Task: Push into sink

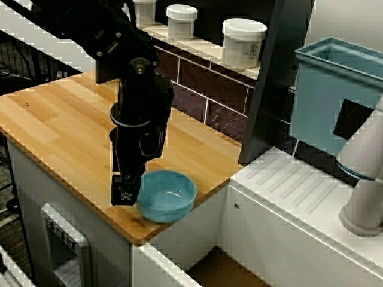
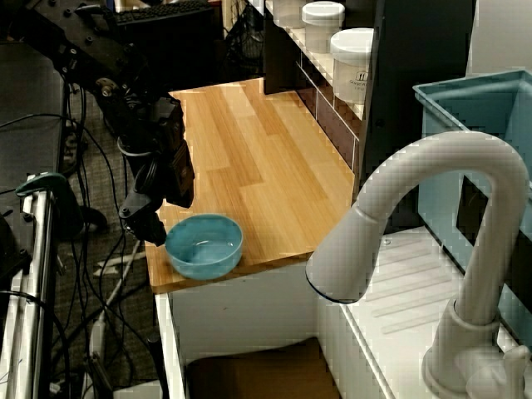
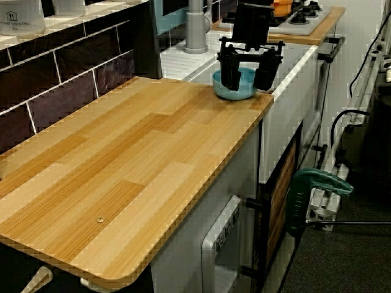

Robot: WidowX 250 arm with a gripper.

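Just beside sink point(image 1: 197, 251), empty blue bowl point(image 1: 167, 195)

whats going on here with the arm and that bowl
A black robot arm has its gripper down behind a small blue bowl at the corner of the wooden counter, fingers spread outside the bowl, both on the same side of it. The sink lies just past that edge. The bowl sits upright on the counter, not yet in the sink.
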